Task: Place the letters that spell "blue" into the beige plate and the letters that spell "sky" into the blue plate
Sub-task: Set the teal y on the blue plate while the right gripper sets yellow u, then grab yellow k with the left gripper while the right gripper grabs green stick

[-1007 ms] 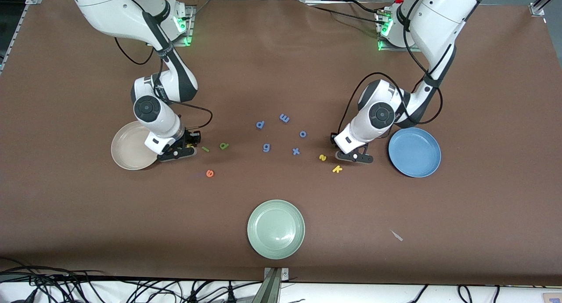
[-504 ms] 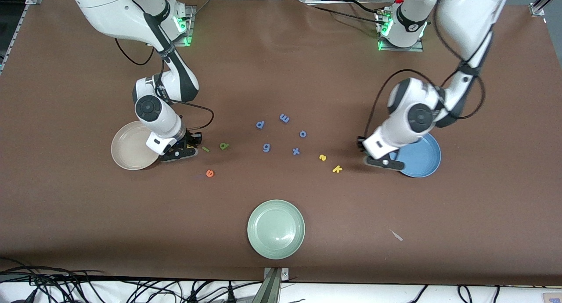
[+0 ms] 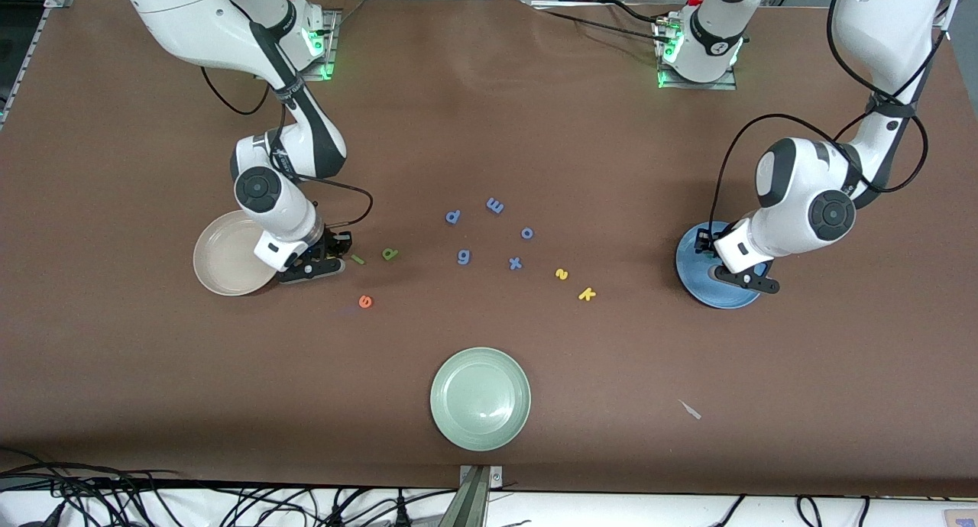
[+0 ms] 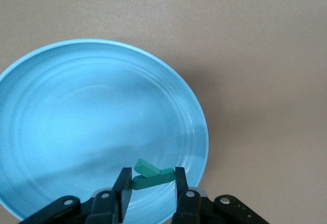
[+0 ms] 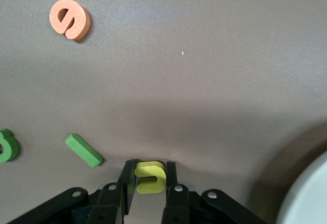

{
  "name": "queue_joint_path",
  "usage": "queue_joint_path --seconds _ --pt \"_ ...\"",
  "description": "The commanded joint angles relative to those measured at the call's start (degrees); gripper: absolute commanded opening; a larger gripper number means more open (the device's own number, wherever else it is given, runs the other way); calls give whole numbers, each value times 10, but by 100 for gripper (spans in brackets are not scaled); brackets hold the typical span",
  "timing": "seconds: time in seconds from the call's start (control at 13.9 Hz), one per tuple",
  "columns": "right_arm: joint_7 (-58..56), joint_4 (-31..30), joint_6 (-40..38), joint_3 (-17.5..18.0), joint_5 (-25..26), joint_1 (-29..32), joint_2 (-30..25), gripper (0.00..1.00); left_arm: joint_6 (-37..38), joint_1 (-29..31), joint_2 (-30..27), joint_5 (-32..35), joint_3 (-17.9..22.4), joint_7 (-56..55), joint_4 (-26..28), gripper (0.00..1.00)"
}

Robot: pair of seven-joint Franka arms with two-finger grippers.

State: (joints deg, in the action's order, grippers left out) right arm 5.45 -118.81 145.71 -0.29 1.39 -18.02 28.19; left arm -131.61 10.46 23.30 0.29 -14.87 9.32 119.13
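Left gripper (image 4: 150, 183) grasps the teal y (image 4: 150, 174) over the blue plate (image 4: 61, 106), seen only by your wrist cameras; right gripper (image 5: 149, 180) pinches the yellow u (image 5: 149, 177) beside the beige plate (image 3: 221, 256).

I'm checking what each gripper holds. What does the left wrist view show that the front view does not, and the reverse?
Only the left wrist view shows the teal-green y between the left gripper's fingers, held over the blue plate.

Only the front view shows the yellow s and yellow k lying on the table, the orange e, the pale green plate, and the right gripper low beside the beige plate.

Both show the blue plate and the left gripper over it.
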Motion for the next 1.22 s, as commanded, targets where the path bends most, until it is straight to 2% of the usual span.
queue_joint_path --seconds 0.0,0.14,0.29,0.43,0.5,0.58,0.72,0.86,0.94,1.15 --pt "-55 40 -84 -20 -7 6 -16 16 -6 -1 -5 13 -6 3 -1 76" --pt "-123 43 -97 -57 -8 7 -22 16 -6 -4 -7 11 -6 3 -2 80" --pt "-192 38 -97 -94 -9 11 -22 17 -7 -14 -7 8 -9 0 -11 79" --pt "-232 36 -99 -103 -9 34 -20 17 -33 -71 2 1 -9 -31 -25 79" --pt "-242 36 -100 -103 -9 46 -17 18 -74 -96 14 -9 -9 -50 -29 80" --pt "-254 36 -100 -103 -8 56 -14 23 -113 -121 30 -18 -9 -58 -33 82" --pt "-255 36 -100 -102 -8 62 -11 99 -139 -167 72 -27 -9 -75 -80 82" --pt "-250 37 -103 -95 -8 61 -15 100 -140 -201 104 -25 -7 -120 -120 82" --pt "-248 39 -110 -78 -8 60 -17 100 -142 -215 112 -24 -5 -133 -128 81" --pt "-245 46 -111 -30 -8 60 -18 100 -142 -223 133 -21 3 -127 -151 70"
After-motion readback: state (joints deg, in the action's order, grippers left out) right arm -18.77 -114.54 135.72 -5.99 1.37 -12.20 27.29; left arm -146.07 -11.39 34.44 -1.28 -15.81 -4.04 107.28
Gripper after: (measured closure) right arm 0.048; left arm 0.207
